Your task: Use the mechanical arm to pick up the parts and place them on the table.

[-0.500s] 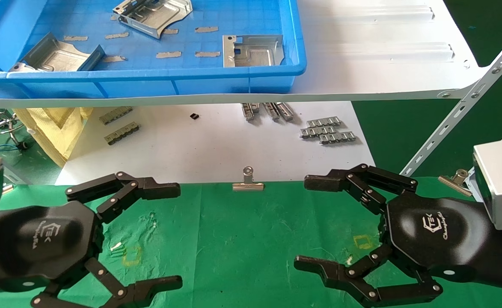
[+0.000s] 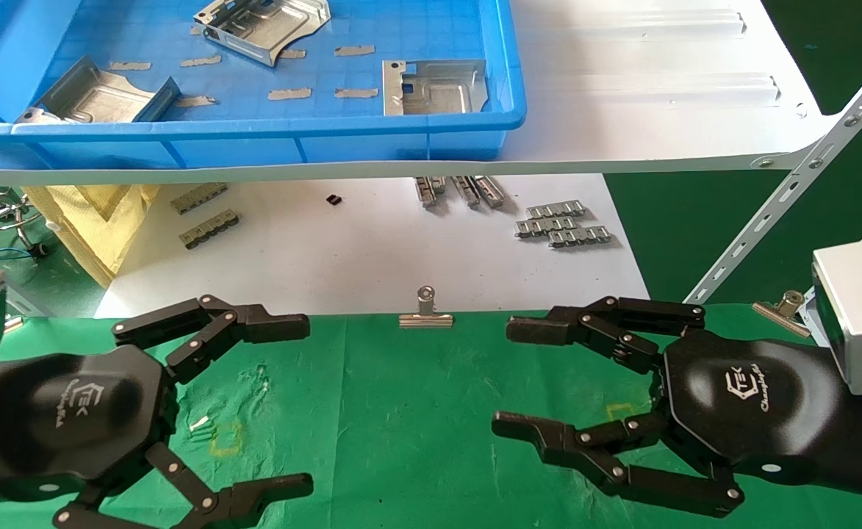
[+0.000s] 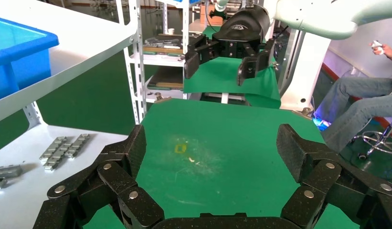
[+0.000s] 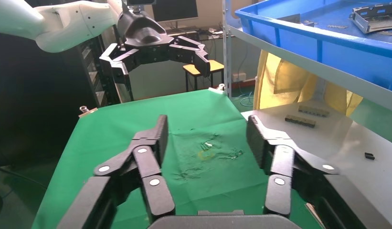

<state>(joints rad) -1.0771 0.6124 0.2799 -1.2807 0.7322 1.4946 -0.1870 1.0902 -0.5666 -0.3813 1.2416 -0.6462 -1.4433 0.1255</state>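
Three silver stamped parts lie in the blue tray (image 2: 254, 134) on the upper shelf: one at the back (image 2: 261, 26), one at the front left (image 2: 96, 95), one at the front right (image 2: 434, 87). My left gripper (image 2: 295, 408) hovers open and empty over the left of the green table (image 2: 401, 411). My right gripper (image 2: 513, 378) hovers over the table's right side, also open with nothing between its fingers. The wrist views show only green cloth between the left gripper's (image 3: 213, 148) and the right gripper's (image 4: 207, 136) pads. Both hands sit well below and in front of the tray.
The white shelf (image 2: 622, 110) overhangs a lower white surface holding grey connector strips (image 2: 563, 224) and a yellow cloth (image 2: 100, 213). Binder clips (image 2: 425, 312) pin the cloth's far edge. A slanted shelf strut (image 2: 791, 184) runs at the right. A seated person (image 3: 365, 109) is beyond the table.
The right gripper's fingers have drawn somewhat closer together and reach slightly further left, still open. The left gripper and the parts have not moved.
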